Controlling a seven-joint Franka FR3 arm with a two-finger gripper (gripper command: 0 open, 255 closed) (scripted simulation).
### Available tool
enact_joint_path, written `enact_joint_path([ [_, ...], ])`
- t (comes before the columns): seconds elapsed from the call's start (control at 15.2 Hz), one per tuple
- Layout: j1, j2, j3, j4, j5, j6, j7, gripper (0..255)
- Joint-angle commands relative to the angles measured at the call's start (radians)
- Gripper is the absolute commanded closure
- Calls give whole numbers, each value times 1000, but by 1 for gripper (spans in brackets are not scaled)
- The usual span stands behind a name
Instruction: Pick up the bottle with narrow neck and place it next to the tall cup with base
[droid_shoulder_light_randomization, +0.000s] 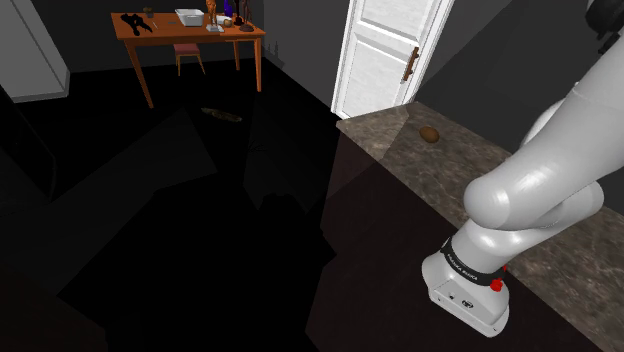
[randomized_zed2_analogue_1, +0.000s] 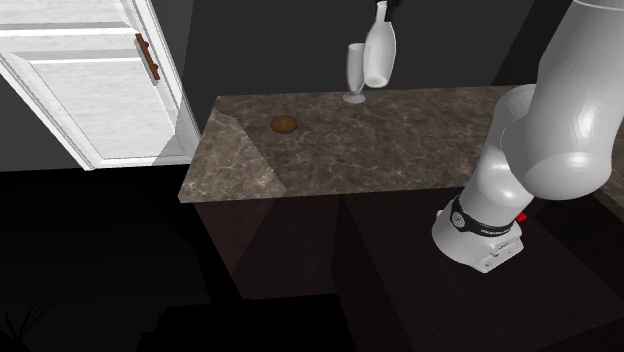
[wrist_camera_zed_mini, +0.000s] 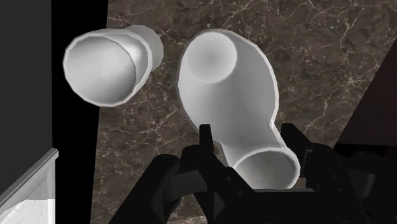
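A white bottle (randomized_zed2_analogue_1: 378, 55) with a narrow neck hangs upright just above the stone countertop (randomized_zed2_analogue_1: 400, 140), close beside the tall white cup (randomized_zed2_analogue_1: 355, 72) that stands on its base near the back edge. My black gripper (randomized_zed2_analogue_1: 385, 8) holds the bottle from above. In the wrist view my gripper (wrist_camera_zed_mini: 248, 143) is shut on the bottle's neck, with the bottle's wide body (wrist_camera_zed_mini: 229, 83) hanging below the fingers (wrist_camera_zed_mini: 207, 137). The cup (wrist_camera_zed_mini: 105, 67) stands apart from the bottle, with marbled stone showing between them.
A small brown round object (randomized_zed2_analogue_1: 284, 125) lies on the counter toward the white door (randomized_zed2_analogue_1: 100, 80). The counter's edge drops to a dark floor (randomized_zed2_analogue_1: 200, 290). A wooden desk (droid_shoulder_light_randomization: 190, 30) with clutter stands far off. My white arm (randomized_zed2_analogue_1: 545, 150) rises over the counter's near end.
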Motion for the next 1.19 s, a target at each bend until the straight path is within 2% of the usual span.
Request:
enact_joint_path([
  [0.0, 1, -1, 0, -28, 0, 28, 0, 255],
  [1.12, -8, 46, 4, -224, 48, 248, -40, 255],
])
